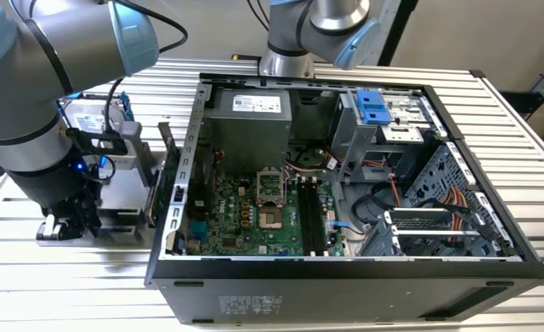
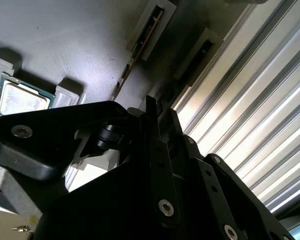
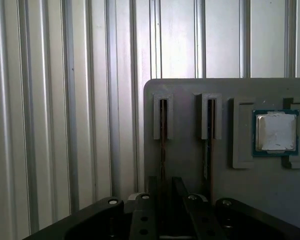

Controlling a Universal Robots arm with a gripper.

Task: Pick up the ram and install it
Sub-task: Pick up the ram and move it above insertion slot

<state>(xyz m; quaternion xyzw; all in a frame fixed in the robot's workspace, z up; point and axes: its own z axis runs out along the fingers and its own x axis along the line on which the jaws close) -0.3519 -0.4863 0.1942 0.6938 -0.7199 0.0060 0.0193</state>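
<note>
In the first wrist view the ram, a thin stick, stands on edge in a slot of a grey holder. A second stick stands in the neighbouring slot. My gripper is low over the holder, with one finger on each side of the first stick and open. The second wrist view has the gripper from the side, with the second stick beyond it. In the exterior view the gripper is at the holder, to the left of the open computer case. The motherboard's long black slots lie inside the case.
A square silver CPU chip sits in a recess of the same holder, beside the second stick. A green card stands upright between holder and case. The table is ribbed metal. A second arm's base rises behind the case.
</note>
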